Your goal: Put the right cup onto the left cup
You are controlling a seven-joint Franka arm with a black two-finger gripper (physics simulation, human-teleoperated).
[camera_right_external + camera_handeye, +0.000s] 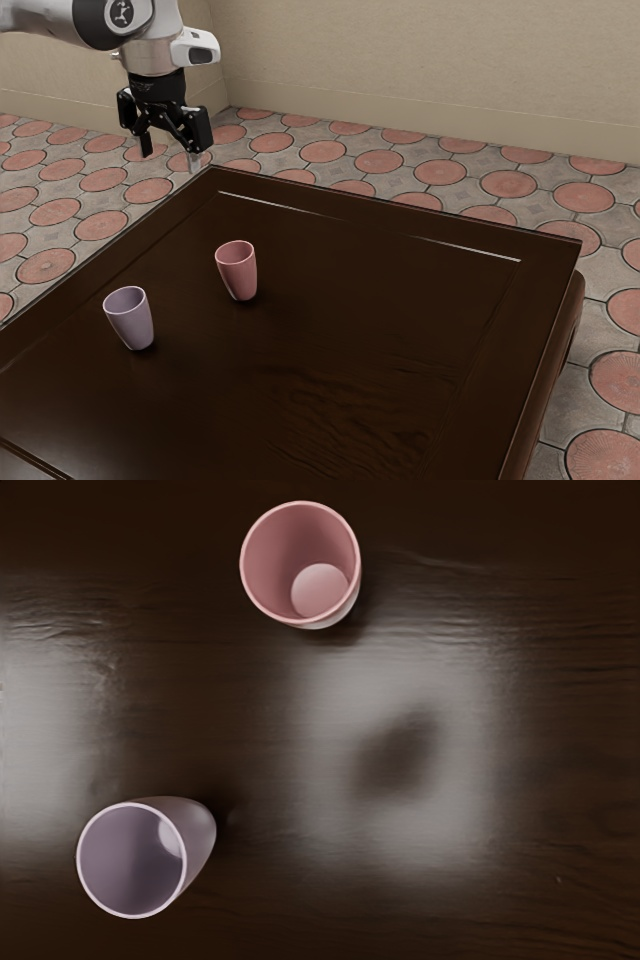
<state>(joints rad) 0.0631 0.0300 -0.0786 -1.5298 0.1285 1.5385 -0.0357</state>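
Gripper: the black two-finger gripper [170, 152] hung in the air with its fingers spread apart, released, neither cup between them; its exact height over the table [340, 310] was hard to judge.
Edges: both cups stood in from the table's rim, and a broad stretch of wood ran from the pink cup [238, 272] toward the edge at the exterior view's right.
Room between: the lilac cup [131, 320] stood apart from the pink one, toward the exterior view's left and closer to that camera, with bare wood between them.
Count: two cups, one pink and one lilac; one table; one gripper.
Cup shapes: both were upright on the tabletop, mouths up, round-rimmed and narrowing toward the base, with smooth walls.
Tabletop: dark brown wood, glossy, with rippled grain and pale patches of reflected light.
Surroundings: round reddish tiles set in grey patterned floor [440, 172], below a beige wall [400, 70].
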